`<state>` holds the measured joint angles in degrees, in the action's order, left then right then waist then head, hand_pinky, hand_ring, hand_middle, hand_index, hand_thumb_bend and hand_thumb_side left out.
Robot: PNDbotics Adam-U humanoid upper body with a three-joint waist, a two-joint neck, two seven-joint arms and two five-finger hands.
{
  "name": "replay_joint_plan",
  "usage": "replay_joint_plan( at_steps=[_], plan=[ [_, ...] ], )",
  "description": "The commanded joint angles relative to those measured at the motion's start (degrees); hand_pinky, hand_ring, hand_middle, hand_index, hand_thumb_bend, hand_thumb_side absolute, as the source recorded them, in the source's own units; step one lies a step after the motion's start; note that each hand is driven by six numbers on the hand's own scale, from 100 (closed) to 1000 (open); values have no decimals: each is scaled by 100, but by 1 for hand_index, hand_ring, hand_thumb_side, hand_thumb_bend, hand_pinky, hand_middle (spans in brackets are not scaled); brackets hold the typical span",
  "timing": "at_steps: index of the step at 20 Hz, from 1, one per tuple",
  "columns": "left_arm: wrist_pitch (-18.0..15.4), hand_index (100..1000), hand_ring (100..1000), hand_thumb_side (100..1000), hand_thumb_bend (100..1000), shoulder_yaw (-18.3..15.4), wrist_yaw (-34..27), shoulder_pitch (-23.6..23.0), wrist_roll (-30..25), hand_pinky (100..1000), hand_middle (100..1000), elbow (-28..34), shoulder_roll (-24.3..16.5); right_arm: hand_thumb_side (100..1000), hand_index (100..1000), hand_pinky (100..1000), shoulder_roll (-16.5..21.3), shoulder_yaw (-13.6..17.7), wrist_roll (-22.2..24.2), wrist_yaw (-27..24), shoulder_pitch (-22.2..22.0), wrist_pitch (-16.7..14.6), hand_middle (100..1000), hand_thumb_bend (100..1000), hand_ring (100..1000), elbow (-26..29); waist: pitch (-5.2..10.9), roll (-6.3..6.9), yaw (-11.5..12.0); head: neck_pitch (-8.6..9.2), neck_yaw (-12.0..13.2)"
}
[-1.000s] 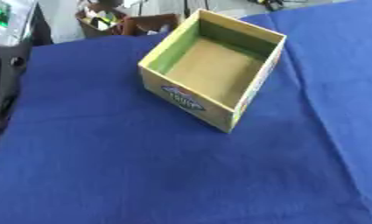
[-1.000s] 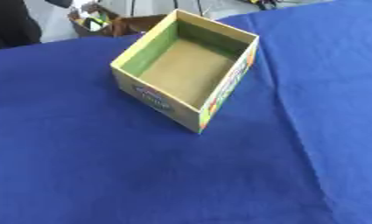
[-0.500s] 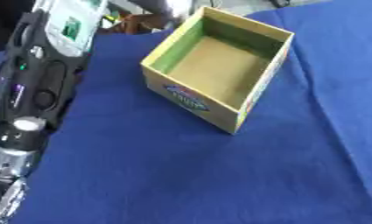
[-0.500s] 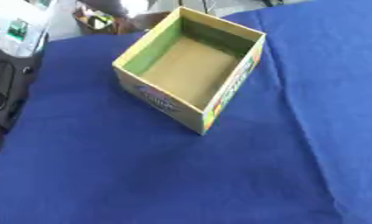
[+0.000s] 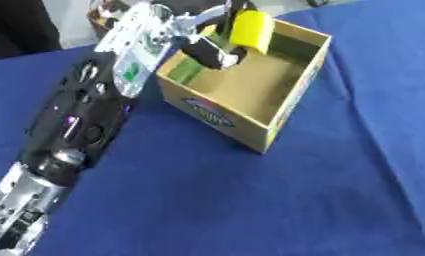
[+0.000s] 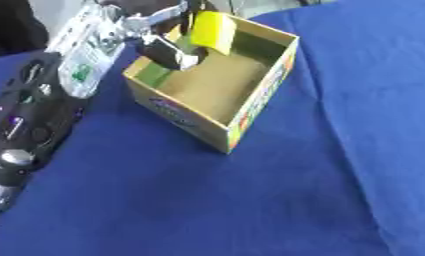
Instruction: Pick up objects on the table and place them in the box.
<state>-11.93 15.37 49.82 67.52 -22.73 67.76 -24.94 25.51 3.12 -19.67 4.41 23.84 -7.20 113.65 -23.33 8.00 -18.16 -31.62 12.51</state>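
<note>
Over the far middle of the blue table (image 5: 250, 200), in the left eye view, the left hand (image 5: 207, 42) holds a yellow block (image 5: 250, 31), fingers curled round it, above the box (image 5: 290, 105). The box floor looks bare, so this judged first drop is not yet made; no other objects show on the cloth. In the right eye view, the arm (image 6: 40, 110) now fills the left side, where half a second ago only its edge showed. The right hand is out of sight.

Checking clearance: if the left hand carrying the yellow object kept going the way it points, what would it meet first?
Probably the box's far wall: the left hand holds the yellow object over the box opening, pointing toward that rim. Depth is unclear; it might pass above.
</note>
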Motion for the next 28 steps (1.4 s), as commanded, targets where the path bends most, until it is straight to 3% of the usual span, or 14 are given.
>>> replay_joint_plan(
  at_steps=[1, 6, 10, 11, 12, 13, 14, 15, 17, 18, 20, 22, 26, 28],
  plan=[
    [-222, 479, 558, 253, 100, -14, 256, 118, 284, 305, 572, -239, 21, 581, 759, 532, 74, 18, 26, -25, 83, -10, 606, 100, 633, 94, 113, -44, -20, 72, 7],
    [-396, 551, 590, 260, 100, 17, 640, 116, 600, 343, 610, -586, 128, 580, 759, 533, 67, 18, 33, -36, 95, -9, 606, 100, 633, 94, 119, -38, -30, 76, 14],
    [-458, 729, 685, 285, 100, 26, 913, 112, 696, 458, 706, -708, 176, 579, 759, 533, 63, 24, 37, -43, 94, -9, 606, 100, 633, 94, 122, -40, -34, 78, 7],
    [-492, 873, 768, 404, 100, 38, 964, 109, 681, 580, 791, -725, 181, 579, 759, 533, 62, 25, 37, -44, 93, -8, 606, 100, 633, 94, 123, -39, -35, 75, 6],
    [-547, 951, 808, 521, 100, 52, 1009, 107, 639, 639, 847, -734, 182, 579, 759, 534, 61, 28, 37, -44, 91, -6, 606, 100, 633, 94, 125, -39, -34, 73, 8],
    [-615, 1000, 881, 746, 100, 72, 1059, 109, 582, 752, 920, -729, 182, 579, 759, 533, 60, 29, 37, -44, 90, -5, 606, 100, 633, 94, 126, -37, -34, 72, 9],
    [-688, 1000, 910, 845, 145, 97, 1118, 110, 515, 797, 948, -711, 178, 578, 759, 534, 59, 29, 38, -46, 90, -3, 606, 100, 633, 94, 128, -37, -33, 71, 8],
    [-766, 1000, 962, 1000, 371, 107, 1175, 109, 449, 882, 999, -696, 173, 582, 759, 534, 58, 29, 39, -48, 91, -3, 606, 100, 633, 94, 129, -36, -33, 71, 8],
    [-920, 1000, 983, 1000, 591, 83, 1295, 108, 314, 919, 1000, -679, 158, 577, 759, 534, 56, 32, 37, -51, 90, -1, 606, 100, 633, 94, 136, -36, -32, 68, 10],
    [-977, 1000, 982, 1000, 611, 39, 1344, 109, 276, 920, 1000, -657, 152, 577, 759, 534, 53, 35, 35, -54, 88, 1, 605, 100, 633, 94, 138, -37, -32, 70, 9],
    [-1031, 1000, 978, 1000, 603, -46, 1380, 109, 298, 911, 1000, -578, 139, 575, 759, 535, 48, 38, 34, -58, 78, 6, 605, 100, 633, 94, 151, -41, -28, 51, 6],
    [-1022, 1000, 959, 1000, 541, -132, 1324, 114, 385, 879, 995, -433, 118, 575, 759, 535, 49, 43, 29, -63, 70, 11, 606, 100, 633, 94, 171, -51, -15, 12, 3],
    [-848, 1000, 904, 1000, 606, -321, 1023, 57, 709, 796, 909, 53, 58, 572, 759, 537, 77, 51, 9, -80, 67, 5, 606, 100, 634, 94, 225, -96, 36, -48, -16],
    [-691, 1000, 870, 1000, 531, -502, 852, 20, 881, 752, 858, 321, 54, 571, 759, 538, 87, 60, -9, -92, 55, -1, 607, 100, 635, 94, 262, -131, 71, -69, -39]
  ],
)
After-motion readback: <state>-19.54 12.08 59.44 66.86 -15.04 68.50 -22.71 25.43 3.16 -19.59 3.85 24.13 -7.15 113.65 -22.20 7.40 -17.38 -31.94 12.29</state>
